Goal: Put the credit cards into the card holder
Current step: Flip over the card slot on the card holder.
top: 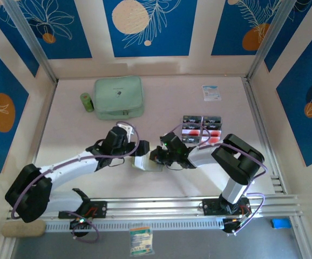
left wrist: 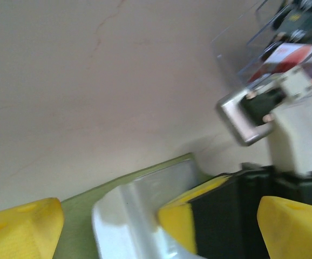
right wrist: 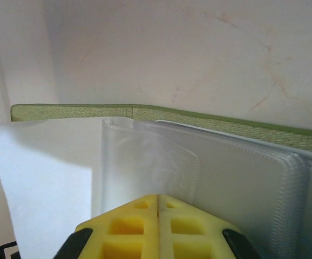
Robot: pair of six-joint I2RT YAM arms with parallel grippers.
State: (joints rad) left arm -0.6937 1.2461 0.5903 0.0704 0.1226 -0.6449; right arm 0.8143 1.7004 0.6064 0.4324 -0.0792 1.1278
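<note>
Your right fingers (right wrist: 145, 229) are pressing together on the near edge of a clear sleeve (right wrist: 150, 162) inside the card holder (right wrist: 161, 113). That pinch looks to be serving one purpose: it is pinning the olive-green wallet open, its pale pockets exposed, so that a card can slide in without the holder folding or skating away. In the right wrist view the sleeve is running from the fingertips at six o'clock up towards the green edge at twelve o'clock.

Your left fingers (left wrist: 21, 226) are standing spread wide and gripping nothing, one at seven o'clock and the other at five o'clock in the left wrist view. The holder's green edge and pale sleeves are lying in the gap between them, just beside the right arm's yellow-and-black finger. You cannot tell whether either left pad is touching the holder. Being free, this pair looks like the one to fetch a card.

From above, the holder is sitting between the two pairs of fingers near the middle of the surface (top: 75, 129). The credit cards (top: 202, 129) are lying in a tidy grid at about two o'clock from it, apart from both pairs of fingers. No card is showing inside the sleeves, so the loading looks barely begun.
</note>
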